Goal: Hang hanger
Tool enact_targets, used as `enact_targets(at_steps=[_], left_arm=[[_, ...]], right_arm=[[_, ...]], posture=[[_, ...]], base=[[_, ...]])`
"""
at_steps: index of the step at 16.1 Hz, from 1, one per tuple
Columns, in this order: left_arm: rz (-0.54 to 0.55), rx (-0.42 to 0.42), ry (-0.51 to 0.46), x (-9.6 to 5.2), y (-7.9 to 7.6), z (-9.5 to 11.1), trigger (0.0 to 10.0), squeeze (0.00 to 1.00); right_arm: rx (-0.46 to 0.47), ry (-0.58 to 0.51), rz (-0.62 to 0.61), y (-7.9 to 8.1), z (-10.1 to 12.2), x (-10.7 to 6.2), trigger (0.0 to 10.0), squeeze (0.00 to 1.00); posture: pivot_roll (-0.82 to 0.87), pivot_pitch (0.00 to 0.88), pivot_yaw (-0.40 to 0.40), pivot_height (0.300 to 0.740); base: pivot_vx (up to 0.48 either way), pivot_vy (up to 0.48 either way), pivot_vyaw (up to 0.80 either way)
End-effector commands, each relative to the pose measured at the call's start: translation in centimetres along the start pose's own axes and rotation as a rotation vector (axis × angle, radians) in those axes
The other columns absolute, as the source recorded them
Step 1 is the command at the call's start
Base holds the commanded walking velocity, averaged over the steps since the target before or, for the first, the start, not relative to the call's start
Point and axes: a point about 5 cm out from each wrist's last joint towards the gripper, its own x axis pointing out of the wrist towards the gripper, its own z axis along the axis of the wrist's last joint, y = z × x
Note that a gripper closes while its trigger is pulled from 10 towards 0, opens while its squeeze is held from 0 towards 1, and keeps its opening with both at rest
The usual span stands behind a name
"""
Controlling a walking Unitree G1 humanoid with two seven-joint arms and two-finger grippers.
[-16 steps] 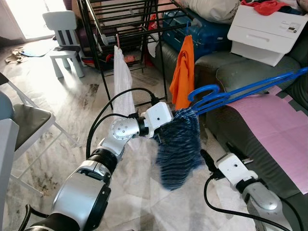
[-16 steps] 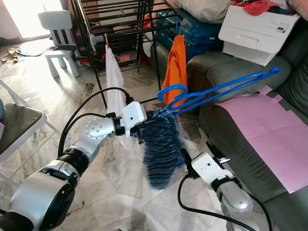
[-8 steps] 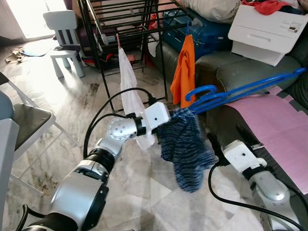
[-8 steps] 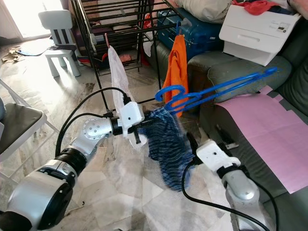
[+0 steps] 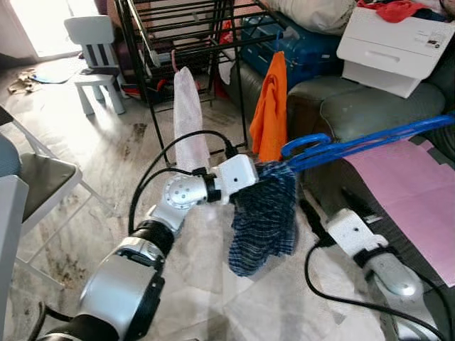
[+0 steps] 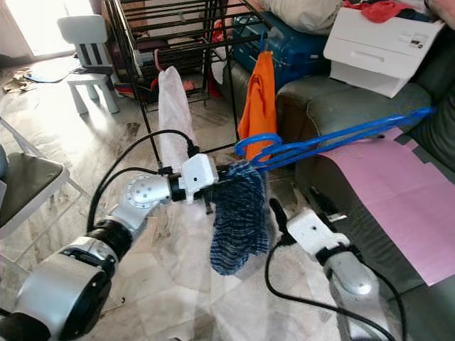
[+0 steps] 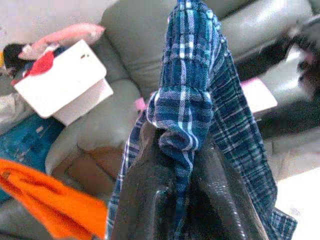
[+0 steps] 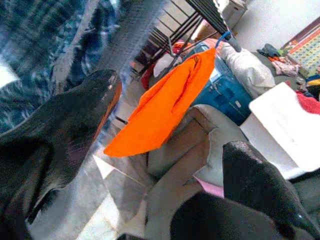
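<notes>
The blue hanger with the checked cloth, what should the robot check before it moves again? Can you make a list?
1. Left gripper pinching the blue checked cloth: ok, fingers closed on a fold.
2. Cloth on the blue hanger: cannot tell, they meet near the hook.
3. Right gripper free to help: ok, fingers apart, nothing held.
4. What holds the hanger's far end: cannot tell.
5. Black drying rack within reach: cannot tell.
6. Orange garment already hanging there: ok.

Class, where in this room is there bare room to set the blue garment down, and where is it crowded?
Free: pale floor between the drying rack and folding chair; pink sheet on the sofa. Crowded: sofa back, with white box and blue suitcase.
</notes>
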Motion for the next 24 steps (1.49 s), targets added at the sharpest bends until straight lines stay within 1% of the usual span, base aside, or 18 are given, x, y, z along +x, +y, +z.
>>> enact_targets(at_steps=[1,2,4,5,7,9,10,11,12,13,14,17,18,20,21,22,23,24], left_arm=[[0.021,0.029,-0.046,0.0,1.0,1.0,0.0,0.0],[0.019,0.037,-0.067,0.3,1.1,1.4,0.0,0.0],[0.008,0.036,-0.116,0.5,1.2,2.0,0.0,0.0],[0.01,0.025,-0.148,0.6,1.3,2.4,0.0,0.0],[0.045,-0.019,-0.241,1.0,2.4,3.9,0.0,0.0],[0.103,-0.079,-0.328,1.2,4.0,5.5,0.0,0.0],[0.124,-0.098,-0.353,1.2,4.7,6.0,0.0,0.0],[0.151,-0.108,-0.377,1.0,5.6,6.6,0.0,0.0],[0.176,-0.132,-0.39,0.8,6.2,6.8,0.0,0.0],[0.186,-0.144,-0.391,0.6,6.5,6.8,0.0,0.0],[0.188,-0.146,-0.37,0.4,6.5,6.5,0.0,0.0],[0.181,-0.141,-0.278,-0.3,5.9,4.7,0.0,0.0],[0.132,-0.124,-0.165,-1.2,4.6,2.6,0.0,0.0],[0.054,-0.118,-0.003,-2.7,2.4,-0.4,0.0,0.0],[0.032,-0.127,0.033,-3.1,1.8,-1.2,0.0,0.0],[0.007,-0.143,0.067,-3.6,1.0,-2.0,0.0,0.0],[-0.026,-0.153,0.114,-4.2,0.0,-3.0,0.0,0.0],[-0.047,-0.161,0.134,-4.6,-0.5,-3.4,0.0,0.0]], right_arm=[[0.011,0.001,0.012,0.2,0.0,0.4,10.0,0.61],[0.034,-0.004,0.026,0.4,0.0,1.0,10.0,0.6],[0.055,0.022,0.036,0.6,-0.5,1.6,10.0,0.6],[0.072,0.042,0.036,0.6,-0.9,1.8,10.0,0.56],[0.14,0.128,-0.013,0.1,-2.6,1.8,10.0,0.49],[0.264,0.222,-0.068,-0.2,-5.0,0.7,10.0,0.33],[0.314,0.258,-0.109,-0.5,-6.0,0.1,10.0,0.28],[0.363,0.306,-0.177,-1.2,-7.3,-0.9,10.0,0.21],[0.393,0.326,-0.226,-1.8,-8.0,-1.7,10.0,0.16],[0.42,0.332,-0.257,-2.2,-8.3,-2.1,9.8,0.11],[0.437,0.333,-0.3,-2.8,-8.5,-2.8,0.0,0.0],[0.413,0.33,-0.414,-5.0,-8.4,-4.5,0.0,0.0],[0.401,0.281,-0.508,-7.1,-7.2,-5.4,0.0,0.0],[0.379,0.176,-0.649,-10.3,-4.5,-5.9,0.0,0.0],[0.369,0.14,-0.678,-11.2,-3.4,-5.9,0.0,0.0],[0.359,0.088,-0.703,-12.1,-1.9,-5.6,0.0,0.0],[0.349,0.029,-0.729,-13.1,0.1,-5.0,0.0,0.0],[0.351,-0.007,-0.749,-13.8,1.5,-4.6,0.0,0.0]], posture=[[-0.02,0.0,0.049,0.74],[-0.02,0.0,0.045,0.74],[-0.01,0.0,0.043,0.74],[-0.01,0.0,0.04,0.74],[-0.01,0.0,0.034,0.74],[0.0,0.0,0.029,0.74],[0.0,0.0,0.028,0.74],[0.0,0.0,0.027,0.74],[0.0,0.0,0.027,0.74],[-0.01,0.0,0.025,0.74],[-0.01,0.0,0.025,0.74],[-0.02,0.0,0.026,0.74],[-0.03,0.0,0.029,0.74],[-0.04,0.0,0.032,0.74],[-0.04,0.0,0.033,0.74],[-0.04,0.0,0.031,0.74],[-0.04,0.0,0.028,0.74],[-0.04,0.0,0.022,0.74]], base=[[0.0,0.0,0.0],[0.0,0.0,0.0],[0.0,0.0,0.0],[0.0,0.0,0.0],[0.0,0.0,0.0],[0.0,0.0,0.0],[0.0,0.0,0.0],[0.0,0.0,0.0],[0.0,0.0,0.0],[0.0,0.0,0.0],[0.0,0.0,0.0],[0.0,0.0,0.0],[0.0,0.0,0.0],[0.0,0.0,0.0],[0.0,0.0,0.0],[0.0,0.0,0.0],[0.0,0.0,0.0],[0.0,0.0,0.0]])
